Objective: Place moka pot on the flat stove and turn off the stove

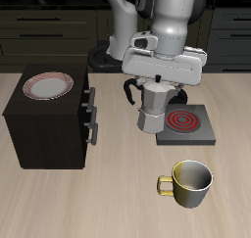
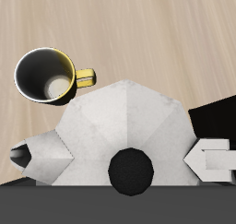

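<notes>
The silver faceted moka pot is upright at the edge of the flat stove, on the cabinet's side; whether its base touches the surface I cannot tell. My gripper comes down from above and is shut on the pot's upper part, fingers on either side. The stove's round burner shows red rings. In the wrist view the moka pot fills the frame with its black lid knob, and my gripper straddles it. The pot's black handle sticks out sideways.
A yellow and white-grey metal mug stands nearer the table's front edge, and the mug also shows in the wrist view. A dark-brown wooden cabinet with a red-rimmed plate on top stands beside the pot.
</notes>
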{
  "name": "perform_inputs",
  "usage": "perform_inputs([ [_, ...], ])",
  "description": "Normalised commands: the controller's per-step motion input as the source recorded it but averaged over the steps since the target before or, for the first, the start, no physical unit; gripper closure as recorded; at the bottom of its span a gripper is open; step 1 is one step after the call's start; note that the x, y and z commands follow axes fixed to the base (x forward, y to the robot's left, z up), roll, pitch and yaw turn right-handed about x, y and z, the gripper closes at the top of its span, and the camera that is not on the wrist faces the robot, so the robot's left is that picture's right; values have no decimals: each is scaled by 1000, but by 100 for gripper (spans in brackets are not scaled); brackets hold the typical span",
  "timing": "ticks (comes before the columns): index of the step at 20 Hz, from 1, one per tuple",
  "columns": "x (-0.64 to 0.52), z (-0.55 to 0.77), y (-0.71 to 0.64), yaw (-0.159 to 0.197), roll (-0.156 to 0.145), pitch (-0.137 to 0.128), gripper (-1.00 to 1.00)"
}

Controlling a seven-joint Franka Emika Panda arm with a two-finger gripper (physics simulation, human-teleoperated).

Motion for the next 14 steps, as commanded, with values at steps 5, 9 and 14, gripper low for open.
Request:
perform_inputs([
  [5,-194,50,277,27,48,-21,100],
  [9,-199,3,135,-10,9,8,100],
  [14,-151,5,105,-2,20,7,100],
])
